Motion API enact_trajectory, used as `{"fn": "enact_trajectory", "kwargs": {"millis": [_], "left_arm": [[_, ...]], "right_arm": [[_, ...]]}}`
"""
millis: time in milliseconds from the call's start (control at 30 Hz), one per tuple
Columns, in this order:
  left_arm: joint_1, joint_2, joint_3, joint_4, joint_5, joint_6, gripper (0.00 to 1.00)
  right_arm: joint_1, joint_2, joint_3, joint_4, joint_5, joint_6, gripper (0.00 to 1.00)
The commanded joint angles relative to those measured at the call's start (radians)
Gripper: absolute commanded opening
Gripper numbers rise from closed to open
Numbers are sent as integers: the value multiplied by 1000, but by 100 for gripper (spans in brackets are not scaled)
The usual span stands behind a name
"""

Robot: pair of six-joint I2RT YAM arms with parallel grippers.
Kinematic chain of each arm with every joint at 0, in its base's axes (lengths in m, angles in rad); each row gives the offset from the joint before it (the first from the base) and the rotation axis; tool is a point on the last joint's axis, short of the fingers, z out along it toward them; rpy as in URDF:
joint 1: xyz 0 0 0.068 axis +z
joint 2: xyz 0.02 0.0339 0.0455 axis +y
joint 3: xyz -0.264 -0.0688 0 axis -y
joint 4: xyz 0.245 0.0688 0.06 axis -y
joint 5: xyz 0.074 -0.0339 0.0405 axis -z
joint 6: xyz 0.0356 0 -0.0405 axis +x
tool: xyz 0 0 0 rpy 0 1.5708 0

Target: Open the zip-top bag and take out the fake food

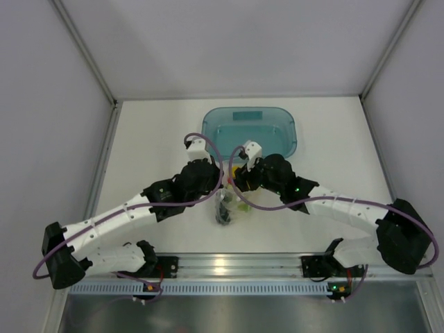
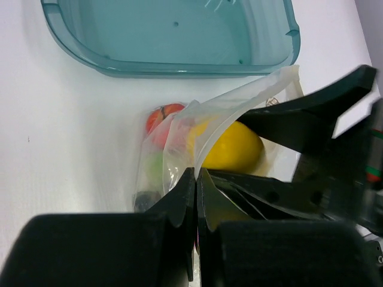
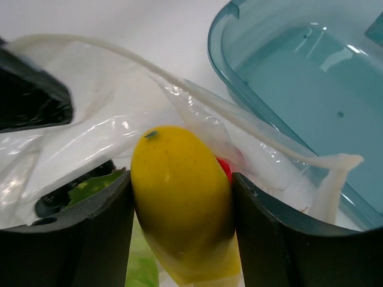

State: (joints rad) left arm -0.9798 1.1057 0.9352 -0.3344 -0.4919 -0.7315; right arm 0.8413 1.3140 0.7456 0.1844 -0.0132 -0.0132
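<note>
Arms, two of them, are reaching inward from the near edge of the white table [image 1: 149, 135], elbows bowing outward and wrists converging at the middle. The left gripper [image 2: 196, 179] is pointing in from the left. Its two black fingers are clenched flat together and are pinching one lip of the small clear crinkly zip-top bag [image 2: 239, 101], holding that lip up off the table.

The right gripper [image 3: 179, 206] is angling in from the right toward the bag's open mouth. Its two dark fingers [image 3: 90, 233] are pressing on either side of the yellow oval plastic fruit [image 3: 176, 173] and are grasping it. Whether any film is lying between the pads and the fruit cannot be told.

The bag is sitting on the table between the two wrists, on the near side of the translucent teal rectangular tray [image 1: 208, 132] and outside it.

Counting what is showing:
- one bag and one tray
- one yellow fruit, sitting in the right claw
- one small red plastic apple [image 2: 161, 116], at the side of the bag toward the tray
- one green piece [image 3: 96, 191], lying beside the yellow fruit under the film
- one dark lump [image 1: 223, 216], sitting at the bag's near end and too small to identify
</note>
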Motion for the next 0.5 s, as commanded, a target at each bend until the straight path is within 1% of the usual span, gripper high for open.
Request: {"fn": "enact_trajectory", "kwargs": {"millis": [0, 100, 233, 333, 433, 467], "left_arm": [[7, -33, -10, 46, -52, -6, 0], [7, -44, -12, 47, -92, -11, 0], [7, -46, -9, 46, -105, 0, 0], [9, -47, -10, 47, -100, -3, 0], [9, -49, -15, 46, -91, -5, 0], [7, -47, -18, 46, -83, -5, 0]], "right_arm": [[28, -104, -17, 15, -50, 33, 42], [38, -171, -38, 4, -93, 29, 41], [36, -274, -75, 43, -125, 50, 41], [38, -335, -52, 43, -104, 61, 41], [36, -386, -37, 73, -19, 105, 41], [36, -407, -34, 111, 7, 125, 41]]}}
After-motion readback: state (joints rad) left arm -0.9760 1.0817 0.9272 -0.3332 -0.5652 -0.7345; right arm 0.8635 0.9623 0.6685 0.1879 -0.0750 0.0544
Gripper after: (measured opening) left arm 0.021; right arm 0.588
